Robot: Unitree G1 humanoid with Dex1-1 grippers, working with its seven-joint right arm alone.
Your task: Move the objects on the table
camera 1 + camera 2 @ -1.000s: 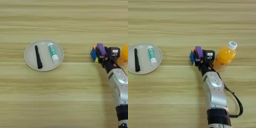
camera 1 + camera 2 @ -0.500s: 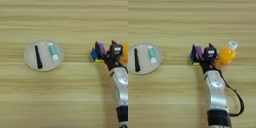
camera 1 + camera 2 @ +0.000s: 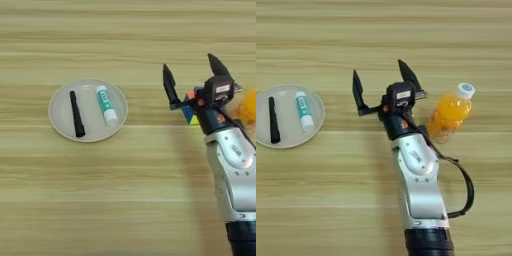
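My right gripper (image 3: 378, 68) is open, its two black fingers (image 3: 169, 87) spread wide and pointing away from me, raised over the table (image 3: 125, 190). Under its wrist a corner of the multicoloured puzzle cube (image 3: 189, 115) shows in blue and yellow. The small purple block is hidden behind the gripper. Just to the right, the orange juice bottle (image 3: 448, 117) lies with its white cap (image 3: 465, 90) pointing up-right. Well to the left, the thin black pen (image 3: 76, 114) and the white-and-teal glue stick (image 3: 106, 105) lie side by side on the round plate.
The pale grey plate (image 3: 64, 127) sits left of centre. My silver forearm (image 3: 418, 185) comes up from the bottom edge, with a black cable (image 3: 468, 187) looping out on its right side.
The gripper has opened wide and risen over the cube, so the purple block seen earlier is now covered. Cube, bottle and plate stay where they were.
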